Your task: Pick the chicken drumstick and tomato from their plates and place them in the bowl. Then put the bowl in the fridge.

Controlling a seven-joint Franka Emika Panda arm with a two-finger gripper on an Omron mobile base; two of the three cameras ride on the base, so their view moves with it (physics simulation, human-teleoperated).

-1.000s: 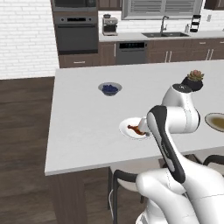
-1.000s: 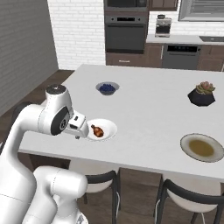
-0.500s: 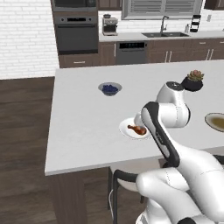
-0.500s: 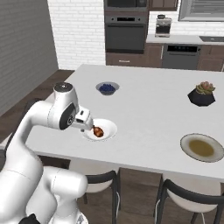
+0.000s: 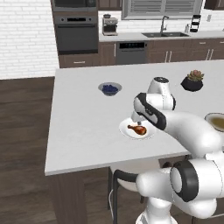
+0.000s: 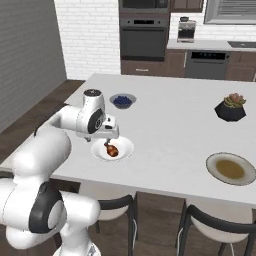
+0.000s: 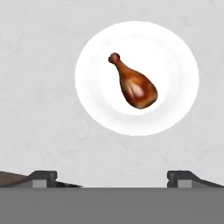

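Drumstick (image 7: pixel 134 85) on white plate (image 7: pixel 175 57), counter (image 7: pixel 39 87)

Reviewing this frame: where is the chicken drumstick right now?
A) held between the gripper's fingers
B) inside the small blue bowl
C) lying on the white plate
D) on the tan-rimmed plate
C: the chicken drumstick lies alone on the white plate, with the open gripper above it, holding nothing.

Glossy brown chicken drumstick (image 7: pixel 134 84) flat on white plate (image 7: pixel 175 65)
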